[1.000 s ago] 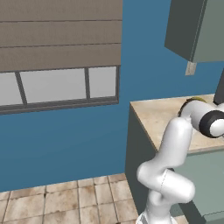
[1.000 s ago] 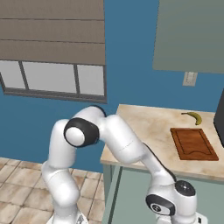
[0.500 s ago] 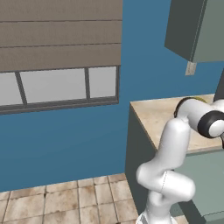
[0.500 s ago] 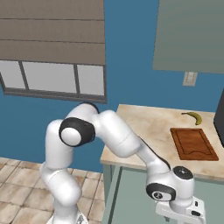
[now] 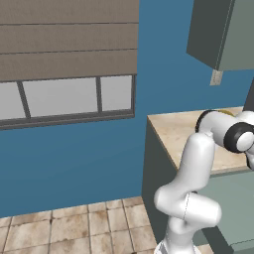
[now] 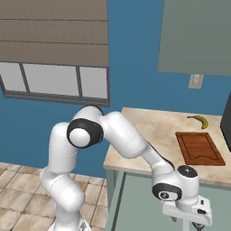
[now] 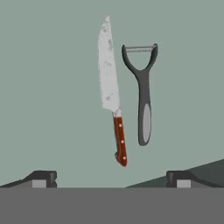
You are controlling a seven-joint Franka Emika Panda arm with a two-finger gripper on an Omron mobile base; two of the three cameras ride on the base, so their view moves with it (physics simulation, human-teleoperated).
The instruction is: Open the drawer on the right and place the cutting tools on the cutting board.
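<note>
The hand view looks straight down into the open drawer [image 7: 48,87], whose floor is grey-green. On it lie two cutting tools side by side. One is a knife [image 7: 109,83] with a speckled steel blade and a red-brown handle. Just right of it is a dark grey peeler [image 7: 143,96]. My gripper [image 7: 110,181] hangs above them, open and holding nothing, its fingertips [image 7: 41,179] spread wide, nearest the knife's handle end. In the right base view the gripper [image 6: 187,222] is low in front of the counter. The reddish-brown cutting board [image 6: 198,148] lies on the countertop up and to the right.
A yellow banana [image 6: 198,121] lies behind the board on the beige counter [image 6: 149,131]. A grey wall cabinet [image 6: 194,36] hangs above it, and a dark appliance edge [image 6: 228,122] stands at the far right. Blue wall and a window [image 5: 64,94] are to the left, over tiled floor.
The hand has risen slightly in front of the counter and the arm's elbow has shifted a little. The jaws stay wide open.
</note>
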